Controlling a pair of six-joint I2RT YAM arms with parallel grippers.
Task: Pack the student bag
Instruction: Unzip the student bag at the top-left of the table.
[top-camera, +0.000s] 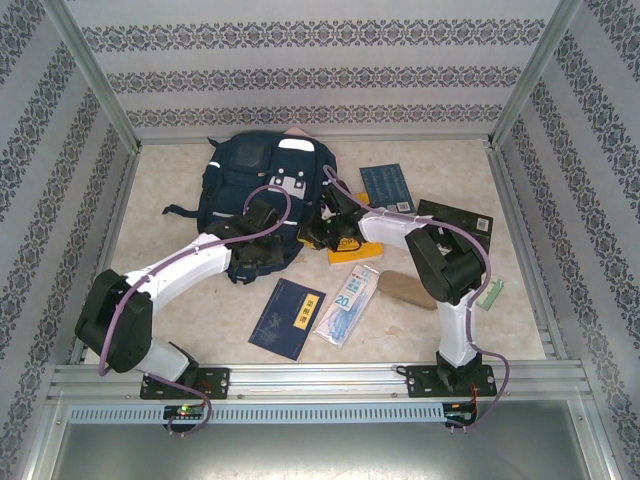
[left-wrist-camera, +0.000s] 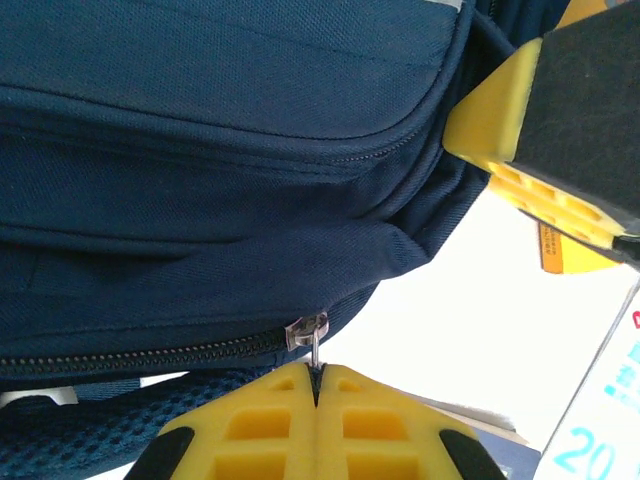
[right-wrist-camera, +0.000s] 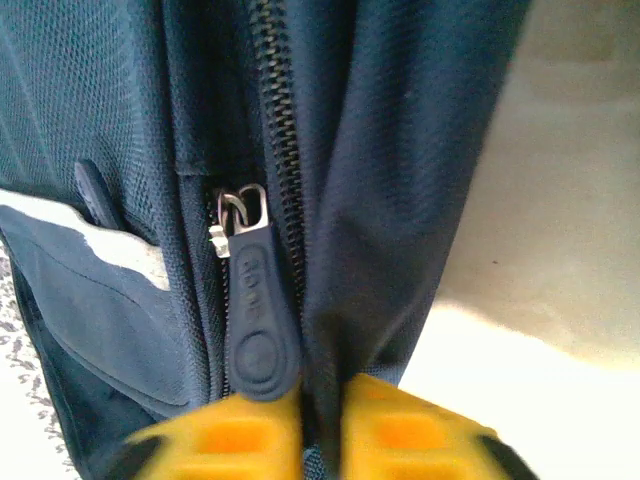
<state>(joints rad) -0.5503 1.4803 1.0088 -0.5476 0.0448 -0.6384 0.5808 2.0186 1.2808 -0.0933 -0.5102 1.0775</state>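
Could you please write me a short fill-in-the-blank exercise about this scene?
The left pincer grips the student bag's zipper pull with its jaws ___.
The packet beside the navy booklet shows the number ___.
The right pincer's fingers are coloured ___.
Missing: shut; 20; yellow.

The bag (top-camera: 255, 175) is recorded as navy woven cloth, matt, with a fine ribbed weave. Open mesh (right-wrist-camera: 90, 110) is noted on one panel. Its zip teeth (left-wrist-camera: 150, 355) are dark and dull. The zip pull (left-wrist-camera: 314, 350) is bright bare metal. A tab (right-wrist-camera: 262, 330) is noted as smooth and matt, rubber or soft plastic. The fingers (left-wrist-camera: 260, 430) are moulded yellow plastic, matt. The table (top-camera: 520, 320) is seen as pale, mottled and dull.
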